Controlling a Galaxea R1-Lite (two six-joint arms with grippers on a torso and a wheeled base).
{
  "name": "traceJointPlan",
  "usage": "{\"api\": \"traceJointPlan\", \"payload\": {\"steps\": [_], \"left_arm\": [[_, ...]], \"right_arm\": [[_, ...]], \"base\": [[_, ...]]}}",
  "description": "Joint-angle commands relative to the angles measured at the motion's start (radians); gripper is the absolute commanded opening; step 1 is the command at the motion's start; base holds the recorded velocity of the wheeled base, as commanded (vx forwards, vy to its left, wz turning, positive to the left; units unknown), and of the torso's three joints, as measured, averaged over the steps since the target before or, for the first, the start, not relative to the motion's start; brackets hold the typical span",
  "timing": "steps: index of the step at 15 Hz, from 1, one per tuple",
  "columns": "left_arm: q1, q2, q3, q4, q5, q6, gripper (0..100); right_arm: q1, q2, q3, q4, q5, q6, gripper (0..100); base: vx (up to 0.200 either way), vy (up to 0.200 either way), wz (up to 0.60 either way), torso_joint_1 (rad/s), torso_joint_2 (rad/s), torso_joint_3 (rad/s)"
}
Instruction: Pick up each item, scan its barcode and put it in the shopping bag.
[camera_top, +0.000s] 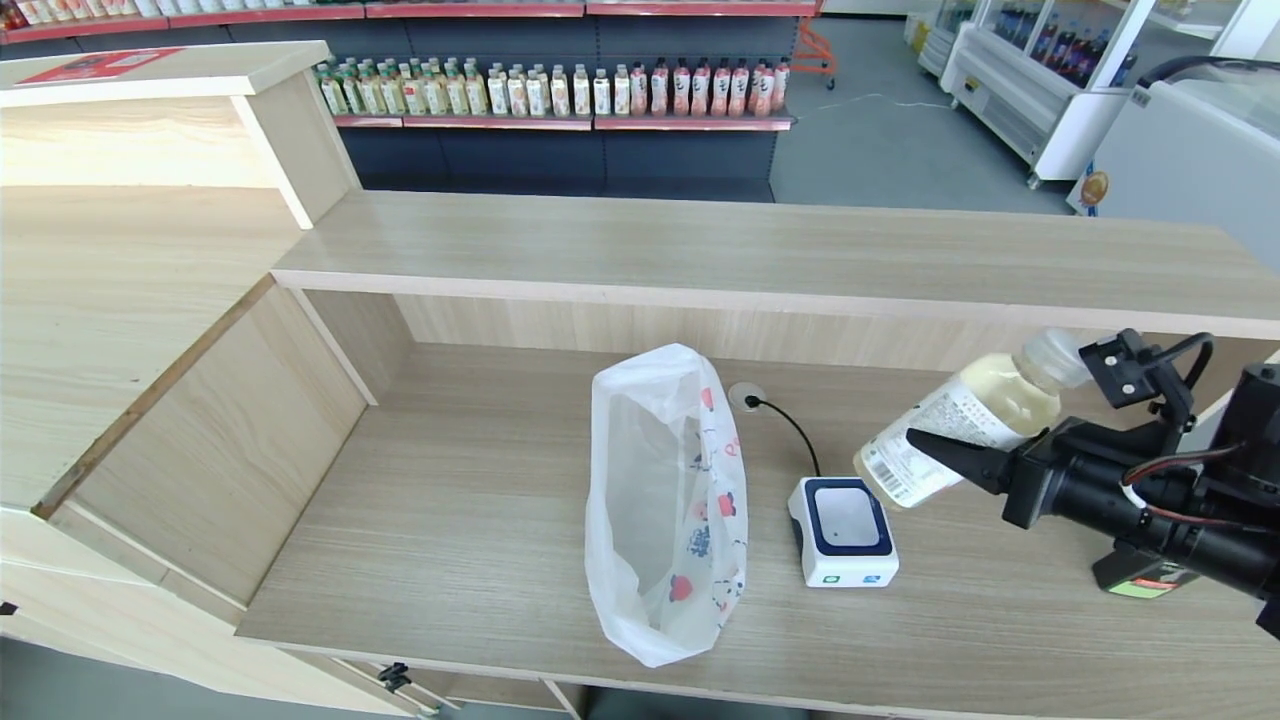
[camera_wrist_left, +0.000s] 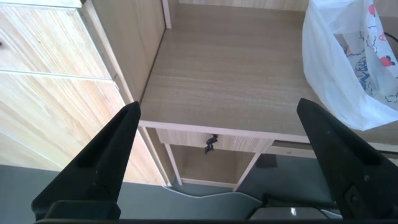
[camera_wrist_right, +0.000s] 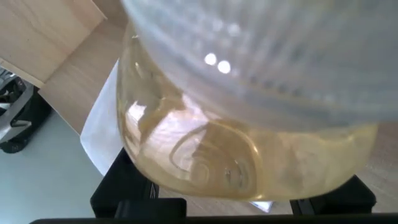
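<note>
Bottle (camera_wrist_right: 205, 149), 1, clear plastic, pale yellow drink, pale cap. It is clamped across its body in my right gripper (camera_top: 945, 450), close under that wrist's camera. It hangs off the counter (camera_top: 480, 540), tilted, with its base low and just beside the scanner (camera_top: 843, 528) and its cap high and away from it.

Scanner, 1, white, dark-framed window facing up. Its cable (camera_top: 795, 430) runs to a port in the counter behind.

Shopping bag (camera_top: 665, 500), 1, thin white plastic with printed figures. It stands just left of the scanner, mouth open upward, with nothing visible inside.

Left gripper (camera_wrist_left: 219, 109), 1. Jaws are wide apart and hold nothing; it sits high off the counter's front edge.

Risks, as I judge them:
1. The barcode label faces upward, not toward the window, so the scan may fail unless I roll the bottle.
2. The body is smooth, round and tilted, so it may slip in my jaws during that roll.
3. The bag is limp, so the bottle could catch the rim and fold or topple it.
4. The base is close to the scanner, so a low swing could knock it.
</note>
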Motion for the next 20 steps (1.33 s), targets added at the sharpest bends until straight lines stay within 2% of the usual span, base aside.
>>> {"api": "traceJointPlan", "payload": {"steps": [1, 6, 10, 17, 20], "left_arm": [[0.0, 0.0, 0.0, 0.0, 0.0, 0.0, 100], [0.0, 0.0, 0.0, 0.0, 0.0, 0.001, 100], [0.0, 0.0, 0.0, 0.0, 0.0, 0.001, 100], [0.0, 0.0, 0.0, 0.0, 0.0, -0.002, 100], [0.0, 0.0, 0.0, 0.0, 0.0, 0.0, 100]], "right_arm": [[0.018, -0.026, 0.009, -0.002, 0.002, 0.005, 0], [0.091, -0.028, 0.011, 0.0, 0.007, 0.047, 0], [0.105, -0.025, 0.014, 0.0, 0.001, 0.048, 0], [0.137, 0.049, 0.003, -0.013, -0.002, 0.039, 0], [0.143, 0.132, -0.032, -0.016, 0.001, 0.018, 0]], "base": [[0.0, 0.0, 0.0, 0.0, 0.0, 0.0], [0.0, 0.0, 0.0, 0.0, 0.0, 0.0], [0.0, 0.0, 0.0, 0.0, 0.0, 0.0], [0.0, 0.2, 0.0, 0.003, 0.0, 0.002], [0.0, 0.0, 0.0, 0.0, 0.0, 0.0]]}}
